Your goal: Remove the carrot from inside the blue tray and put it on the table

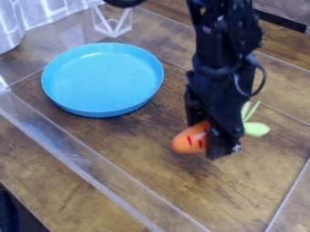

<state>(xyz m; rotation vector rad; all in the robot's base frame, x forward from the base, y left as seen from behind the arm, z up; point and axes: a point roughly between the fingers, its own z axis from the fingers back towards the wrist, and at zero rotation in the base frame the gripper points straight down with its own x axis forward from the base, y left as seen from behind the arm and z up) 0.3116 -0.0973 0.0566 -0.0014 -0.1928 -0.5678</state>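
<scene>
At the left, the blue tray (101, 80) sits flat on the counter (145, 172), with nothing lying in its bright, shallow bowl. A clear sheet covers the dark wood planks, and its raised edge runs diagonally across the lower left, catching pale glints of light.

To the right of the tray and well apart from it, the black arm comes down from the top of the view, pointing steeply downward. The fingers (208, 139) are pinching the carrot (191, 140): its orange body pokes out on the left side of them, low over the counter, and the green top (253, 124) sticks out on the right. Whether the carrot touches the surface cannot be told.

Behind the tray, at the top edge, stands a clear angular object, blurred.
</scene>
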